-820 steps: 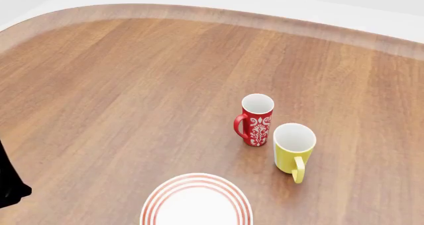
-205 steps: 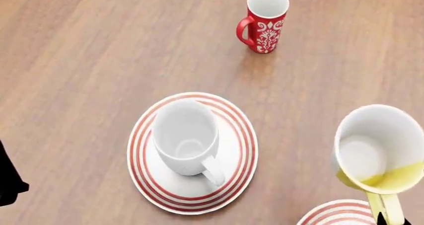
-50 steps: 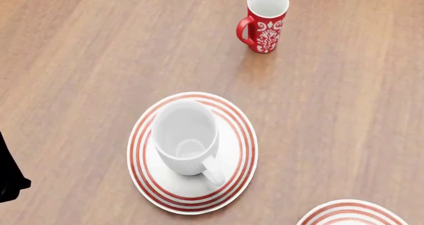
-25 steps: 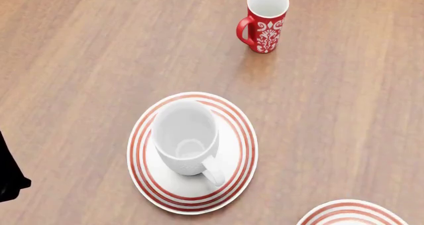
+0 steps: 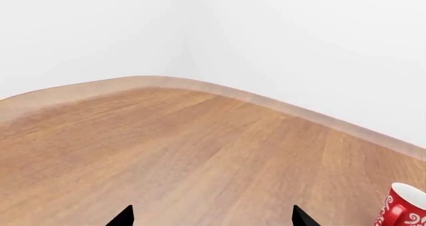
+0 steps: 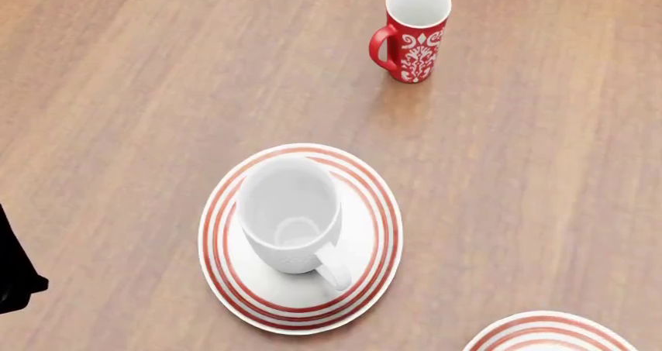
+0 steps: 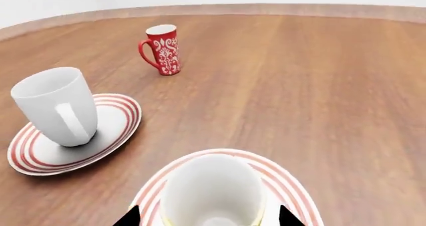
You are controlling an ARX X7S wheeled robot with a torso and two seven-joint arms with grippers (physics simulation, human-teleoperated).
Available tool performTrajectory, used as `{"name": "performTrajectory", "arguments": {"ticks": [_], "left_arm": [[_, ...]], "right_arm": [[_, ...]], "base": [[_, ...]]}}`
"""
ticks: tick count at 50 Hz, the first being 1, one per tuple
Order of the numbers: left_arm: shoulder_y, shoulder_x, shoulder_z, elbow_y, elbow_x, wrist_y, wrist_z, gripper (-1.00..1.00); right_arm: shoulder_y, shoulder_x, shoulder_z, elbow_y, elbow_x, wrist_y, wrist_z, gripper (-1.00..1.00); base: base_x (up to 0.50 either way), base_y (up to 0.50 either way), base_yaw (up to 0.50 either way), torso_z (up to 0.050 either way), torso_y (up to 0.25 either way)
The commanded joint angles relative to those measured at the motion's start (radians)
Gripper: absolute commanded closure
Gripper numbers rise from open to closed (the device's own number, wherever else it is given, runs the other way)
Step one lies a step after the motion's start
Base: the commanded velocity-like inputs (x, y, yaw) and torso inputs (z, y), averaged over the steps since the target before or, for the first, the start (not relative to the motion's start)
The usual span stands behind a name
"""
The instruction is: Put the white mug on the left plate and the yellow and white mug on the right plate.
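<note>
The white mug (image 6: 290, 215) stands upright on the left plate (image 6: 222, 289), handle toward me; the right wrist view shows the same white mug (image 7: 57, 106) and left plate (image 7: 113, 118). The yellow and white mug (image 7: 213, 186) stands on the right plate (image 7: 293, 186), seen from above with only thin yellow edges showing. My right gripper (image 7: 207, 217) is open, its black fingertips (image 7: 129, 217) apart from the mug on either side. The head view shows just an edge of the right plate (image 6: 538, 324). My left gripper (image 5: 211, 218) is open over bare wood.
A red mug with a white pattern (image 6: 414, 29) stands upright beyond the plates, also in the right wrist view as the red mug (image 7: 163, 49) and at the left wrist view's edge (image 5: 406, 208). The table's curved rim (image 5: 220, 89) meets a white wall. My left arm (image 6: 15, 277) shows at the head view's edge.
Four seconds ago the yellow and white mug hung tilted at the head view's right; it has since left that view. Nothing has moved in the last second.
</note>
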Motion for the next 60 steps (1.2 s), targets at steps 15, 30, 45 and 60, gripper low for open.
{"name": "performTrajectory", "arguments": {"ticks": [15,30,45,60], "left_arm": [[-0.019,0.006,0.014,-0.016,0.008,0.011,0.005,-1.0],[-0.005,-0.006,0.004,-0.003,-0.001,0.017,0.005,-1.0],[0.005,-0.018,0.005,0.026,-0.006,0.012,-0.001,-1.0],[-0.164,-0.058,0.037,0.055,-0.051,-0.132,-0.033,-1.0]], "right_arm": [[-0.011,0.079,0.056,-0.246,0.115,0.06,0.109,-1.0],[0.213,0.198,-0.016,-0.297,0.129,0.244,0.281,-1.0],[0.361,0.253,-0.069,-0.273,0.138,0.338,0.362,-1.0],[0.52,0.296,-0.131,-0.254,0.137,0.425,0.444,-1.0]], "base": [[0.0,0.0,0.0,0.0,0.0],[0.0,0.0,0.0,0.0,0.0],[0.0,0.0,0.0,0.0,0.0],[0.0,0.0,0.0,0.0,0.0]]}}
